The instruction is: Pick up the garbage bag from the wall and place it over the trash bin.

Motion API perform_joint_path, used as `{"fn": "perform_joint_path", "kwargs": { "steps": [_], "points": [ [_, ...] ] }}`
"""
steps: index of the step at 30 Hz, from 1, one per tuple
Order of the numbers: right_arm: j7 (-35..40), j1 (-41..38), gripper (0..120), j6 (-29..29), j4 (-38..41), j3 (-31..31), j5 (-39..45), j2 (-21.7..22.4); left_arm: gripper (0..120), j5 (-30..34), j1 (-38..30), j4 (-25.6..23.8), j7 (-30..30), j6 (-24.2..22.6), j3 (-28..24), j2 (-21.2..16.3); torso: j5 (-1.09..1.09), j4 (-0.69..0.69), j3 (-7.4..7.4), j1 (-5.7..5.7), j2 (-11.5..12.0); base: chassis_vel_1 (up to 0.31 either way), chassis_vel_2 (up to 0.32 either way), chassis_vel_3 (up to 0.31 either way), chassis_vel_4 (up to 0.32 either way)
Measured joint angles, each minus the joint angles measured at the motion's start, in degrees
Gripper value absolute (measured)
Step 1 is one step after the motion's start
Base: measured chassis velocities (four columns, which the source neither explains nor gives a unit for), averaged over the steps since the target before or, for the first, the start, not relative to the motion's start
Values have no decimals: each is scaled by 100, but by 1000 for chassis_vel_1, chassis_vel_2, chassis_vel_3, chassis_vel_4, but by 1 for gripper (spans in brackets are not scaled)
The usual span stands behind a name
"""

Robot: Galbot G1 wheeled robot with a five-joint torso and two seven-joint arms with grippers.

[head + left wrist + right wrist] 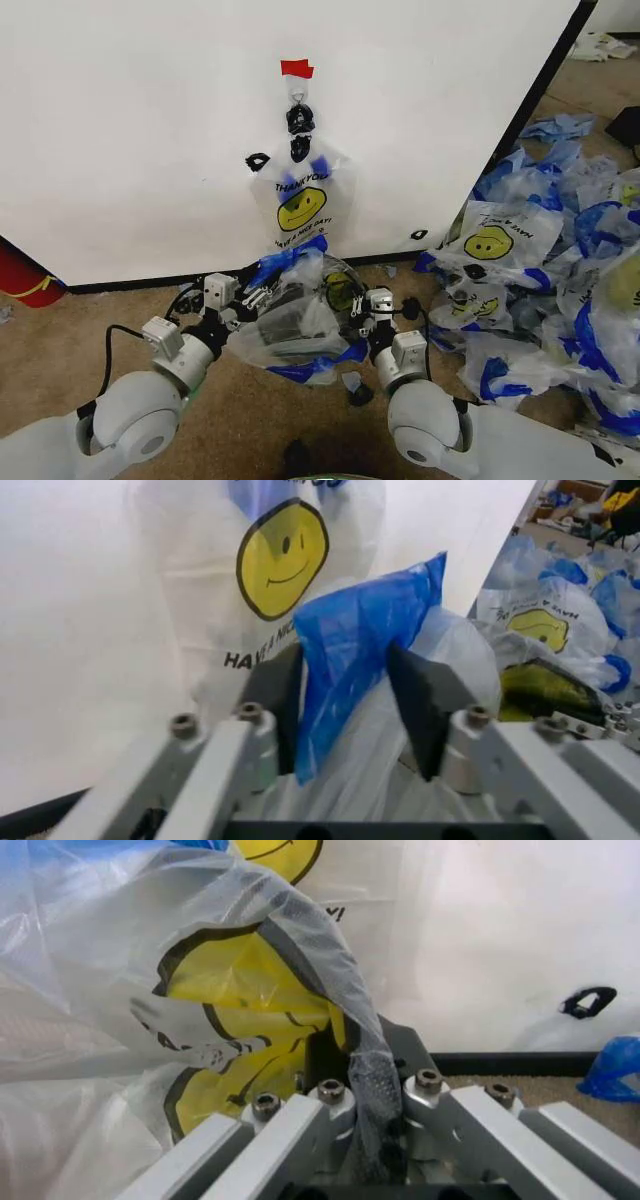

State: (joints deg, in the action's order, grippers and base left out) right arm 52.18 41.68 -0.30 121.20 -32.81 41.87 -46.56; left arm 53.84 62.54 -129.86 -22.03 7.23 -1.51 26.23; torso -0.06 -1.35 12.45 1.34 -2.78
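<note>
The head view looks forward and down from above both arms at the wall [150, 130] and the carpeted floor [60, 350] at its foot. The left wrist view sits close behind the left gripper [345, 705], facing the wall. The right wrist view sits equally close behind the right gripper [365, 1065], also facing it. All three share the hanging smiley-face bag [300, 205].

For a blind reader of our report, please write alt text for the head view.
The right gripper holds a garbage bag, with the left gripper closing on its blue edge, over the floor, below another smiley-face bag hanging from a hook on the white wall. A heap of bags lies on the right.
</note>
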Motion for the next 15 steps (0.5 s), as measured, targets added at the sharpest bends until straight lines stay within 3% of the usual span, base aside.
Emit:
{"fn": "perform_joint_path", "kwargs": {
  "steps": [8, 15],
  "points": [
    [-121, 125, 0, 178, 69, 67, -6, 87, 4, -1, -24, 34, 0, 13, 26, -7, 0, 0, 0, 0, 0, 0, 0, 0, 0],
    [-431, 454, 0, 478, 253, 269, -9, 200, 0, -5, -60, 277, 8, 74, 26, 15, 0, 0, 0, 0, 0, 0, 0, 0, 0]
  ]
}}
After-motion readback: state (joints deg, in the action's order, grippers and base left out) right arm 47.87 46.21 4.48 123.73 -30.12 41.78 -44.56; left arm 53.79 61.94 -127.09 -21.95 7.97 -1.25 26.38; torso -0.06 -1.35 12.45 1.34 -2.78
